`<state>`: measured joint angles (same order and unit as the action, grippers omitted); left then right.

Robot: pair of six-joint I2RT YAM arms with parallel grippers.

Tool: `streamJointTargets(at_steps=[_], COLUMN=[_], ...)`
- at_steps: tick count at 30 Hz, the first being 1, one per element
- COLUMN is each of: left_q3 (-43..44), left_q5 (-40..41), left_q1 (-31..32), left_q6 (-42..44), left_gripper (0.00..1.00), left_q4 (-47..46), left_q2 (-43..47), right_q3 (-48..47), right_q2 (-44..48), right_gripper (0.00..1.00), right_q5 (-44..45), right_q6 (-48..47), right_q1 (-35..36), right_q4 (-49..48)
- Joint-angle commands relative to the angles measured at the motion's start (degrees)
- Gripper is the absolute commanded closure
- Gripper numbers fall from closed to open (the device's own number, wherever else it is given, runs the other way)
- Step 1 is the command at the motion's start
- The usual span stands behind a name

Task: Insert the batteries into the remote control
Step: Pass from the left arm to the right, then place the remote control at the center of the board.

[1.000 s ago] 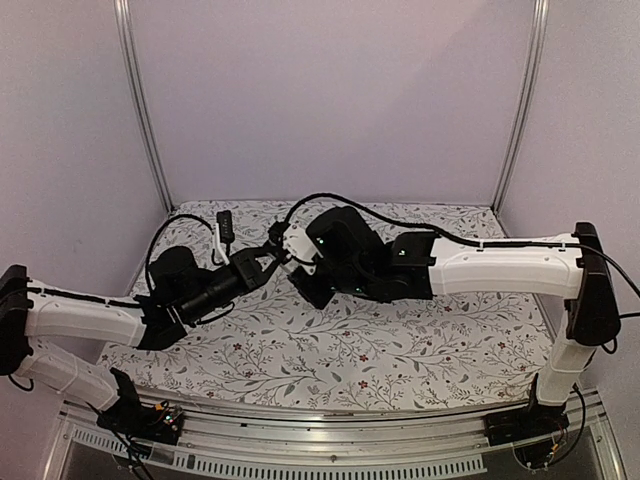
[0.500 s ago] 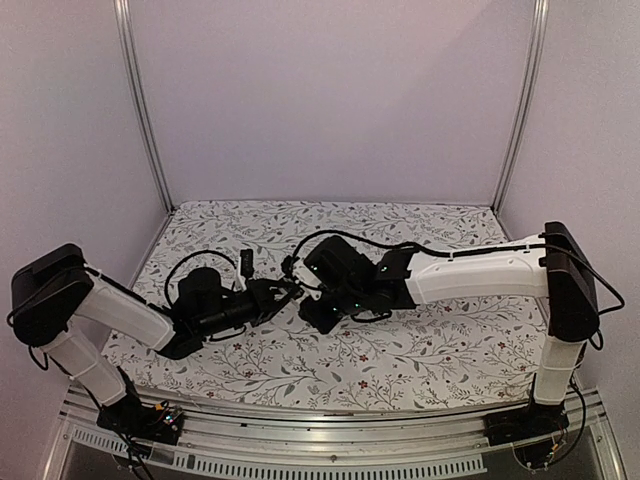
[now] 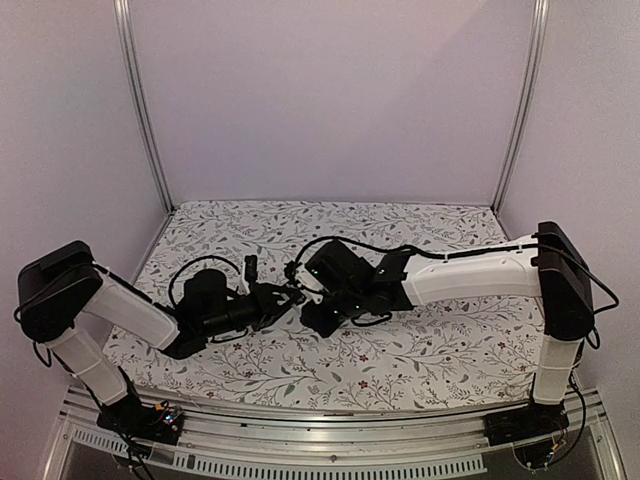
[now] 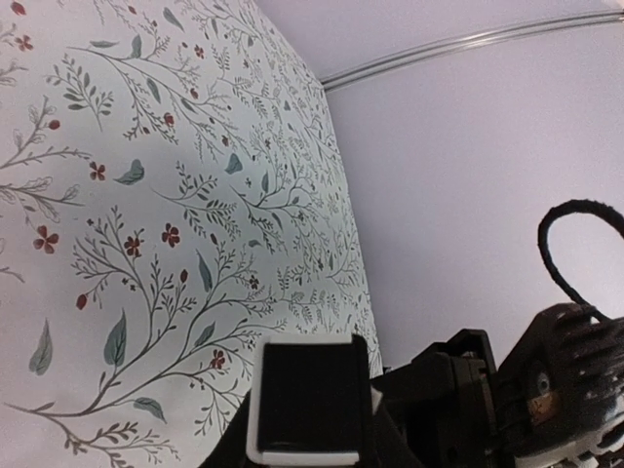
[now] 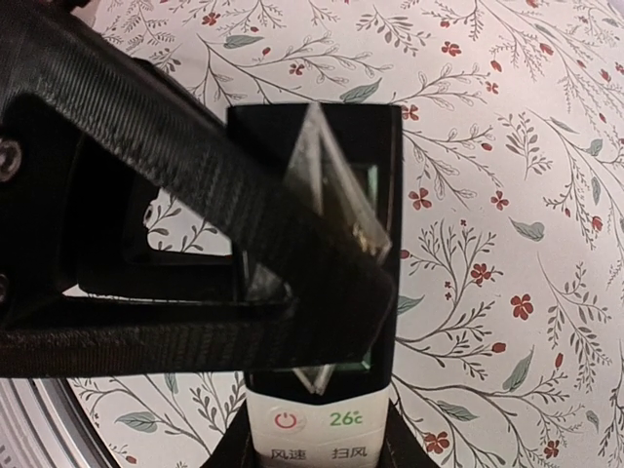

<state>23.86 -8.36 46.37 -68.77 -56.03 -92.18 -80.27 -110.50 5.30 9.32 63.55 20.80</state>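
The white remote control (image 5: 317, 419) shows its red power button and a green "26c" in the right wrist view. My right gripper (image 5: 314, 456) is shut on it, a finger at each long side. A black finger (image 5: 244, 214) of my left gripper crosses its dark screen end. In the left wrist view, the remote's white-rimmed dark end (image 4: 310, 398) sits between my left gripper's (image 4: 310, 439) jaws, shut on it. In the top view the left gripper (image 3: 283, 298) and right gripper (image 3: 304, 291) meet above the table's middle, hiding the remote. No batteries are in view.
The floral tablecloth (image 3: 400, 350) covers the table, with grey walls and metal posts (image 3: 140, 110) behind and at the sides. The right arm's black wrist (image 4: 526, 390) is close beside the left gripper. Cables (image 3: 350, 243) loop over both wrists.
Both arms have come down near the table's middle, carrying the remote nearer and lower. In the last half second they barely moved.
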Motion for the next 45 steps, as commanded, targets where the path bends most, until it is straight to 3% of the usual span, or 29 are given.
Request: streamJointTargets(at_steps=[1,8,10,12,15,19,25,31,34,39,43,45], left_q3=[-0.97,-1.86,-1.91,-1.86,-1.51,-1.35,-3.57,-2.49,-1.61,-1.6,-1.29,-1.11], left_q5=[4.74,-1.37,-2.7,-2.93,-2.02,-0.61,4.38,15.31,19.34,23.82,26.77,29.38], left_q1=[-1.91,-2.13,-2.47,-2.6,-2.56,-2.67,-2.66,-2.64,-2.66,-2.6,-2.6,-2.57], left_q6=[0.89,-5.87,-6.86,-7.15,-7.29,-9.09,-11.0,-1.12,3.64,8.14,11.87,14.63], left_gripper=[1.0,1.0,0.91,0.74,0.53,0.39,0.25,0.2,0.2,0.2,0.18,0.17], left_q4=[7.78,-2.71,-5.18,-5.54,-3.59,0.08,6.82,19.22,23.12,26.69,29.57,31.23], left_q2=[-2.37,-12.56,-14.32,-14.93,-14.49,-13.98,-8.49,5.38,10.54,16.99,21.86,25.03], right_q3=[1.73,1.94,2.23,2.52,2.51,2.53,4.04,4.53,4.25,4.05,2.58,1.67], right_q2=[0.03,-1.21,-2.0,-2.39,-2.94,-3.87,-4.99,-4.18,-4.18,-4.25,-3.49,-2.33], right_gripper=[0.87,0.86,0.86,0.88,0.89,0.89,0.89,0.85,0.74,0.39,0.23,0.03], right_q5=[0.15,-1.09,-1.01,-0.63,-0.65,-1.39,-2.23,-2.74,-3.9,-4.61,-4.71,-4.0], right_q6=[-1.42,1.36,1.45,1.57,1.58,1.72,2.23,1.47,0.69,0.35,-0.45,-1.02], right_q1=[-0.44,-0.36,-0.36,-0.42,-0.51,-0.78,-1.35,-1.93,-2.11,-2.19,-2.2,-2.48], right_q4=[5.04,5.18,5.42,5.77,6.7,8.55,10.95,15.77,17.84,18.84,18.84,18.8])
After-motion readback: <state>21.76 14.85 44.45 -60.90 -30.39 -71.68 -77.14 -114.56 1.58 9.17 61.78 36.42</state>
